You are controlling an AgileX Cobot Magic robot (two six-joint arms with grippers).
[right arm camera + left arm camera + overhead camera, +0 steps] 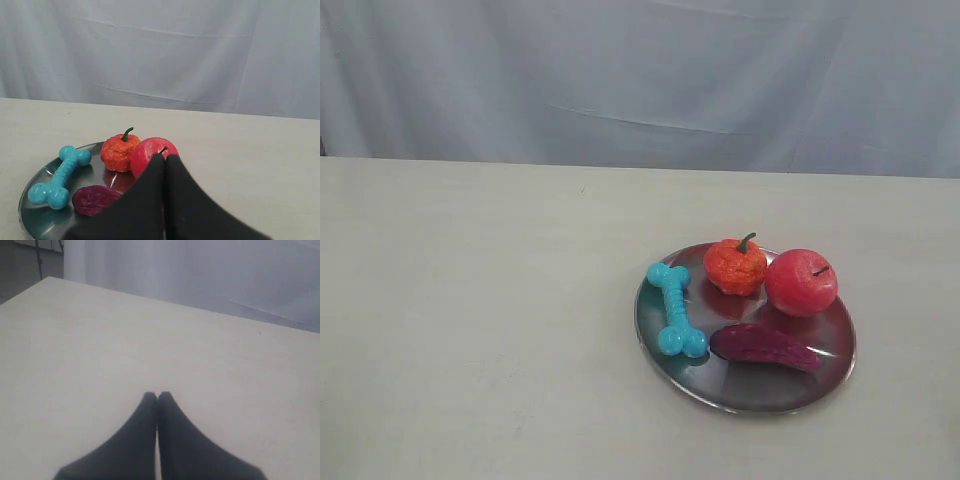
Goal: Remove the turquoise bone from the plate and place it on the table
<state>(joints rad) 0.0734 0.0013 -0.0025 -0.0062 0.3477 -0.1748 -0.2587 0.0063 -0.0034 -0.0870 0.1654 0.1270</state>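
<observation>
Looking across the scene, we see a pale grey-blue cloth (620,70) hanging as a backdrop behind the wide cream desk (470,330). In the exterior view, toward 4 o'clock on that desk, lies the round silver plate (760,390), its shiny face mirroring the things on it.

We find the left claw (157,396) with its two dark fingers pressed together, tips touching, holding nothing, with only bare desk beneath and ahead of it. The right claw (165,157) is likewise pressed together and empty; it faces the plate, and its tips cover part of the apple in its own camera.

On the plate, going by the exterior view, a red apple (801,282) sits at about 2 o'clock. An orange pumpkin (735,265) with a green stem stands at 12 o'clock, just beside the apple. A dark purple vegetable (763,346) lies at about 5 o'clock. The turquoise bone (676,309) lies flat along the plate's 9 o'clock edge, one knobby end toward 11 o'clock and the other toward 7 o'clock, apart from both claws.
</observation>
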